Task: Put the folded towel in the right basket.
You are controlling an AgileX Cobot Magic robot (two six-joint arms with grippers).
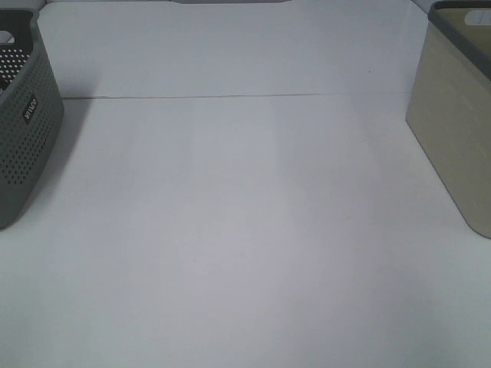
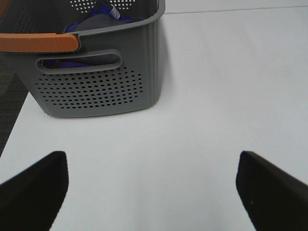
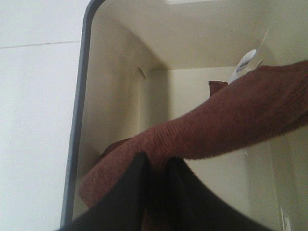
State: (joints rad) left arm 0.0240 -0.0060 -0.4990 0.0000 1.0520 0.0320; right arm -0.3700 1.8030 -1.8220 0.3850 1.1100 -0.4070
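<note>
In the right wrist view my right gripper [image 3: 155, 166] is shut on the folded towel [image 3: 226, 120], a dark reddish-brown cloth with a white tag [image 3: 244, 62], and holds it inside the open top of the right basket [image 3: 79, 120], a beige basket with a dark grey rim. The towel hangs down into the basket. In the exterior high view only the basket's side [image 1: 453, 130] shows at the right edge; neither arm nor the towel shows there. My left gripper [image 2: 151, 187] is open and empty over the white table.
A grey perforated basket [image 2: 96, 82] with a small label stands at the left [image 1: 23, 130]; it holds purple and grey cloth [image 2: 91, 21]. An orange bar [image 2: 38, 42] lies across its near rim. The white table [image 1: 245, 230] lies between the two baskets.
</note>
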